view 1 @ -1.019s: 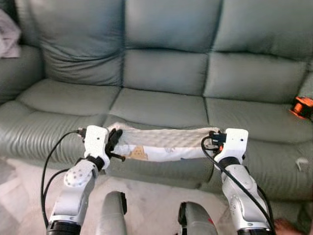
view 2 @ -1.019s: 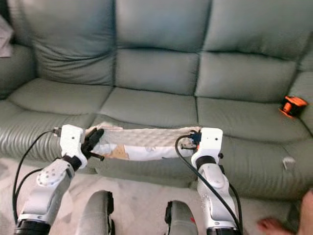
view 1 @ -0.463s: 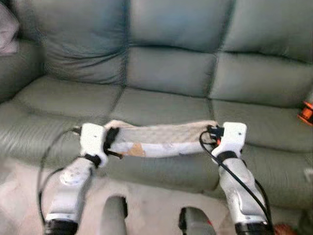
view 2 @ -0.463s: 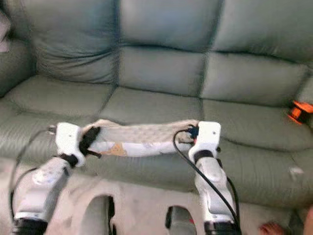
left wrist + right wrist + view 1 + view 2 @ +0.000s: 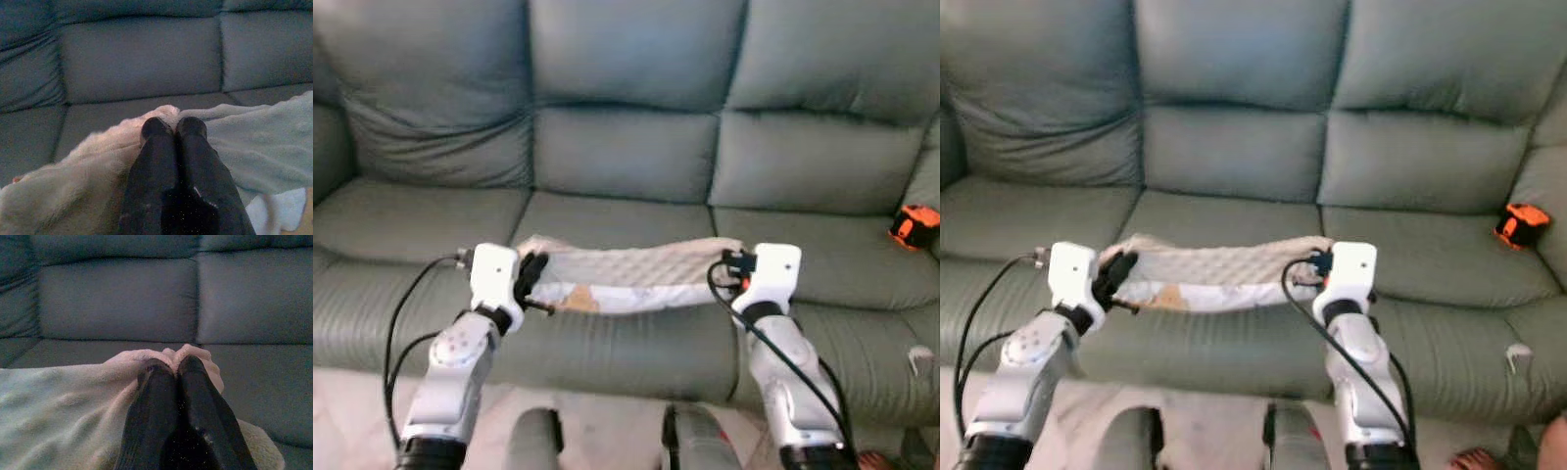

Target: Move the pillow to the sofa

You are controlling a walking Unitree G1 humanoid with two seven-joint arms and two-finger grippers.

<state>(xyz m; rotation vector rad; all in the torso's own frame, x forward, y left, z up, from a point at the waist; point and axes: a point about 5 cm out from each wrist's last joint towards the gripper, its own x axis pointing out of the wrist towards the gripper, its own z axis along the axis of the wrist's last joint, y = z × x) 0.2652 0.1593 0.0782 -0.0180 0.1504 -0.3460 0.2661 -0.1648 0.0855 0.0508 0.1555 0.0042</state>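
A flat cream quilted pillow (image 5: pixel 626 274) with a small cartoon print hangs stretched between my two grippers, just above the front of the grey-green sofa (image 5: pixel 617 147). My left gripper (image 5: pixel 530 277) is shut on the pillow's left end, and the left wrist view has both black fingers (image 5: pixel 173 129) pressed together on the fabric. My right gripper (image 5: pixel 729 264) is shut on the right end, where the right wrist view shows the fingers (image 5: pixel 171 369) pinching a bunched corner of the pillow (image 5: pixel 58 401). The pillow sags slightly in the middle over the centre seat cushion (image 5: pixel 1224 220).
An orange and black object (image 5: pixel 913 223) lies on the right seat cushion. A small pale scrap (image 5: pixel 1516 354) sits on the sofa's front right. A person's bare foot (image 5: pixel 1474 458) is on the floor at the lower right. My own legs (image 5: pixel 607 446) stand on pale flooring.
The camera has shifted, so the sofa now sits more centred in view. The pillow rides a little higher and further over the seat, still held by both grippers.
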